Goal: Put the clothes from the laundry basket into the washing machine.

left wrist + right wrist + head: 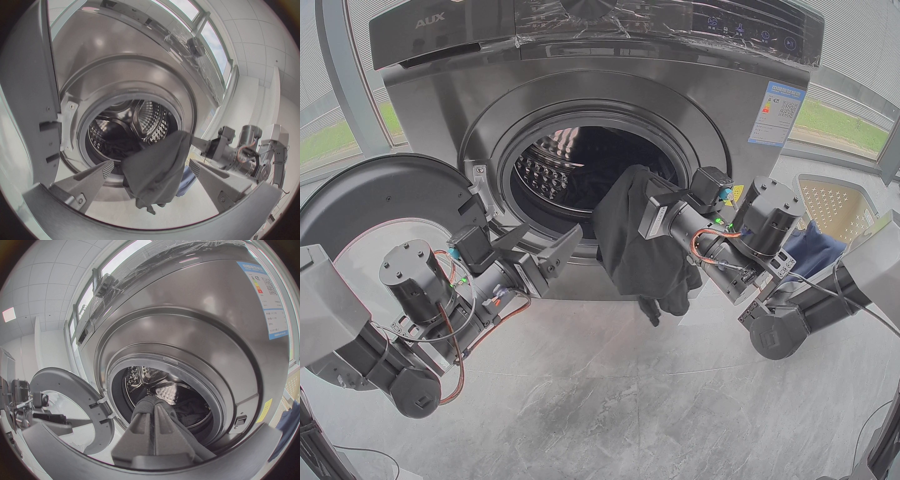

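Grey floor [600, 387]; washing machine [600, 87] open, dark clothes [190, 410] inside. Right hand [153, 415] clamped on black garment [634, 250] at its mouth; left hand [553, 234] apart, empty. Blue garment [815, 250] still in laundry basket [837, 200].

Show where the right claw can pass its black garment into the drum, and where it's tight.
Free: upper left of the drum mouth, between rim and black garment; floor between the arms. Tight: lower rim, with the open left claw beside the garment hanging from the right claw.
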Controlling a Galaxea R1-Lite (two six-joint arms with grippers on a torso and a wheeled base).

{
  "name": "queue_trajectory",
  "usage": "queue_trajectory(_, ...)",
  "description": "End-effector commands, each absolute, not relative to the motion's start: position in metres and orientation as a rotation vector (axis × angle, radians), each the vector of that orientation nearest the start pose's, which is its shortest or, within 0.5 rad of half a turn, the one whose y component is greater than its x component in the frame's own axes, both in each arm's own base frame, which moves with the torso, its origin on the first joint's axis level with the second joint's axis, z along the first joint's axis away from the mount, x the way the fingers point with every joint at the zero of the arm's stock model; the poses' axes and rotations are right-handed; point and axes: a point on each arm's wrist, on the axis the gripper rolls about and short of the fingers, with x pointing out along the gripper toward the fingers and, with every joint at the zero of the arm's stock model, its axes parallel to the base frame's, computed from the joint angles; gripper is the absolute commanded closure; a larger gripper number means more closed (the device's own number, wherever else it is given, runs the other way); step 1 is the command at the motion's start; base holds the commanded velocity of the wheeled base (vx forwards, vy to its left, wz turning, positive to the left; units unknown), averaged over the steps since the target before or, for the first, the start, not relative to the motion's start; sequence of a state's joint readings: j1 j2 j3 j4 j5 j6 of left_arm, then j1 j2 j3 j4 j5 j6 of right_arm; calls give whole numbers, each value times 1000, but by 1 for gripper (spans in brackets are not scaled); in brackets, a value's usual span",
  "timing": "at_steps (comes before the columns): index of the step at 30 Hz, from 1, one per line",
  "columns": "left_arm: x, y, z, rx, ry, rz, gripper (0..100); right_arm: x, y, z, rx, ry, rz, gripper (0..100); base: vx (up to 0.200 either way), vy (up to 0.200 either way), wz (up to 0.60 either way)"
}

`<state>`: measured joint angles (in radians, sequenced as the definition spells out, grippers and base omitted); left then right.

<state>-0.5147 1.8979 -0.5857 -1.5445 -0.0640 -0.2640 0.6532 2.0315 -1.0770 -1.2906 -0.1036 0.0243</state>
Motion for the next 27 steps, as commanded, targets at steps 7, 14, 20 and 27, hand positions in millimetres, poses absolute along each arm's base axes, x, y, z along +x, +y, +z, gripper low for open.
queue_trajectory(7, 275, -159, 114, -267, 7, -598, 0, 312, 238, 208, 157, -328, 552, 100, 0, 0, 0)
queue_trajectory(14, 279, -162, 93, -263, 78, -595, 0, 307, 242, 211, 161, -335, 570, 100, 0, 0, 0)
queue_trajectory(20, 285, -168, 76, -279, 139, -647, 0, 304, 244, 212, 165, -335, 579, 100, 0, 0, 0)
queue_trajectory(27, 303, -183, 64, -381, 172, -688, 0, 303, 247, 211, 166, -333, 587, 100, 0, 0, 0)
